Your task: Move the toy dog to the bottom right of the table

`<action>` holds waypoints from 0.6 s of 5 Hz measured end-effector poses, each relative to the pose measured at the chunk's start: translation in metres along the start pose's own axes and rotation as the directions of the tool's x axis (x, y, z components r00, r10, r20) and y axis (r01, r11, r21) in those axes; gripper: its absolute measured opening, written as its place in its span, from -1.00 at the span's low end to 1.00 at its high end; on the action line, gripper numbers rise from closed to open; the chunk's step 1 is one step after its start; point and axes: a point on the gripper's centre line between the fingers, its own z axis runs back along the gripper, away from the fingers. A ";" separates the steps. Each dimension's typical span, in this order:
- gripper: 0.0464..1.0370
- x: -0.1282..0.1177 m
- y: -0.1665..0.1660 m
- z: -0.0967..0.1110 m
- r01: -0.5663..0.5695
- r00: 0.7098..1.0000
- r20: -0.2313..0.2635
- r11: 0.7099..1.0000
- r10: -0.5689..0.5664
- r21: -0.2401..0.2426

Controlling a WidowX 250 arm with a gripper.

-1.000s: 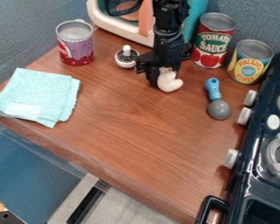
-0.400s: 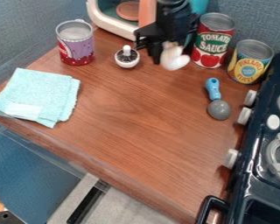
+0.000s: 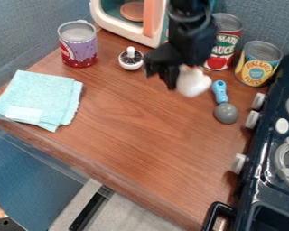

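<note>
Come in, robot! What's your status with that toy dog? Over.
Claw gripping toy dog, above table. Blue-handled spoon nearby, possibly in the way.

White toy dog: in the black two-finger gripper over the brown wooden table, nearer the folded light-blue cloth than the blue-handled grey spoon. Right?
Wrong neighbour. Camera view shows the white toy dog nearer the blue-handled grey spoon than the folded light-blue cloth. Rest holds: it's in the gripper, over the table.
</note>
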 end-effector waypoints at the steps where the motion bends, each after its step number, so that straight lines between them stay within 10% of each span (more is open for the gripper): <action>1: -0.08 0.020 -0.024 -0.010 -0.008 1.000 0.012 1.000 0.008 -0.027; 3: -0.08 0.036 -0.063 -0.050 0.060 0.996 0.069 0.991 -0.052 -0.121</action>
